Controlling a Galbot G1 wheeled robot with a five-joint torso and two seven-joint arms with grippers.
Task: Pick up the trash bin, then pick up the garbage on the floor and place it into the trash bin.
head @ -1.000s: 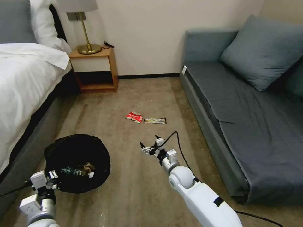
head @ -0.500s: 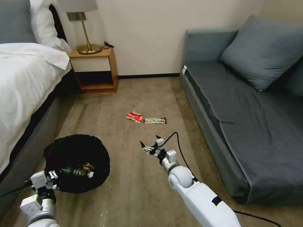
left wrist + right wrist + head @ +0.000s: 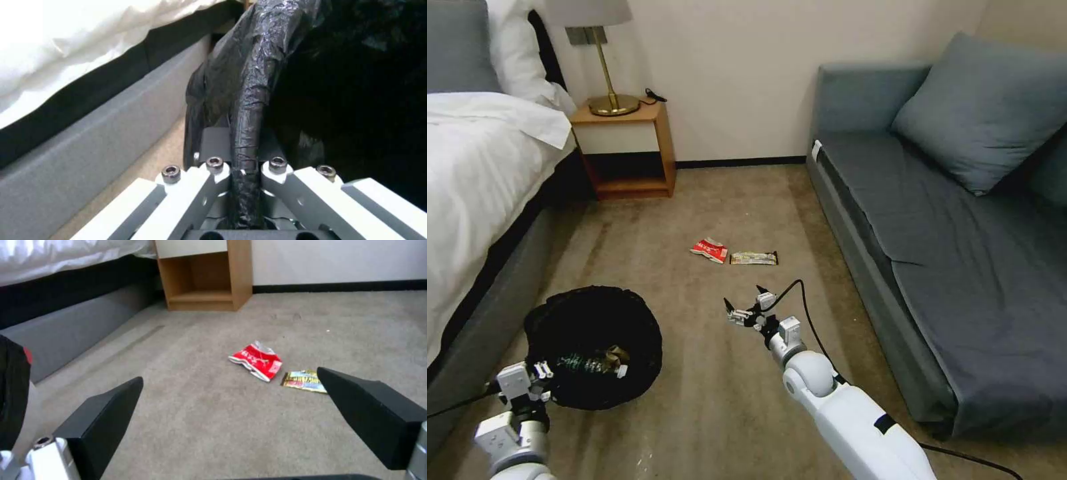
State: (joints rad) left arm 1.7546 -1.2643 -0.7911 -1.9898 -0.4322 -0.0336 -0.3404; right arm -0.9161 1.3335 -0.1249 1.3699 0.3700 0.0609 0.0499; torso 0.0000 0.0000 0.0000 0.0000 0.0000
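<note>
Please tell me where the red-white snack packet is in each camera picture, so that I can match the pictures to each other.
Head view: the red-white snack packet lies on the carpet mid-picture, ahead of the open right hand.
Left wrist view: the packet is not in it.
Right wrist view: the packet lies on the carpet beyond the hand's fingers.
Shared landmark: the bar wrapper close beside the packet.
</note>
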